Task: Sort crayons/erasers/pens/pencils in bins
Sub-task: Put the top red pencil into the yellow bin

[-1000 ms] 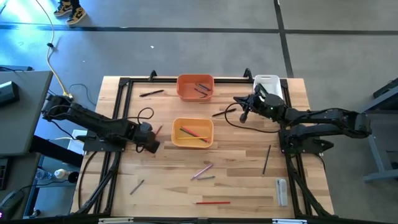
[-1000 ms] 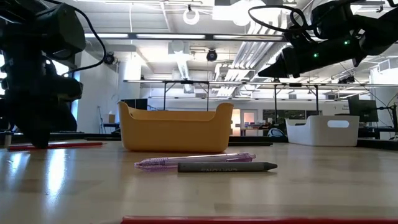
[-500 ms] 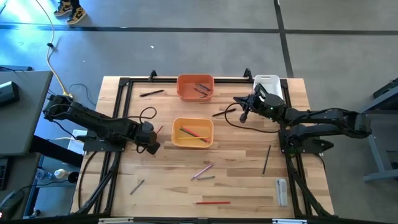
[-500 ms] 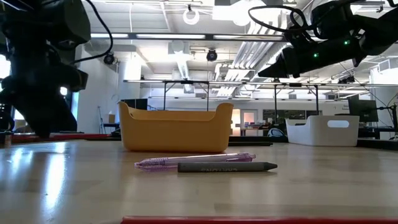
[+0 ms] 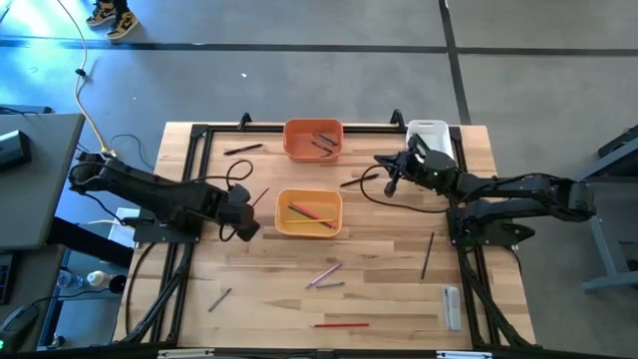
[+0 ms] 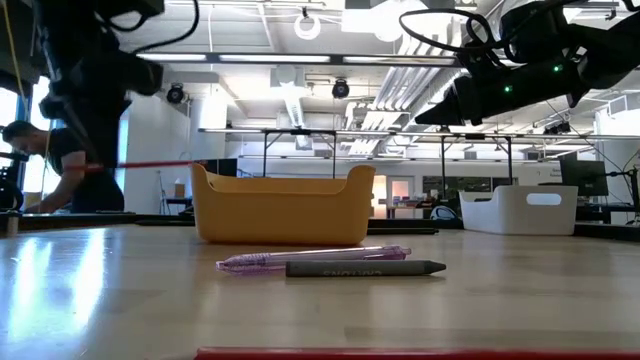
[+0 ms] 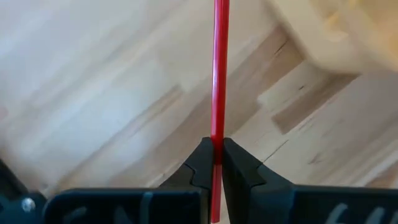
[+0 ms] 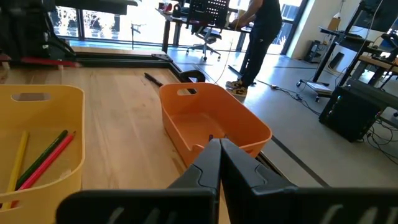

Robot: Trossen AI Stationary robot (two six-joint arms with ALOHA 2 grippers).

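A red pencil [image 7: 218,74] is clamped in the left gripper [image 5: 248,211], its long axis pointed toward the yellow-orange bin [image 5: 282,225] just beside, while the right gripper [image 5: 382,162], pressed together and empty, is held near the orange bin [image 5: 290,146].

Overhead, table-level, 2 wrist cams

No legible text or labels except upside-down "CRAYONS" on the gray crayon

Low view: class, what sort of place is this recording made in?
Probably a robotics lab or workshop: exposed ceiling pipes and strip lights, desks with office chairs beyond the wooden table, and two dark robot arms mounted at it.
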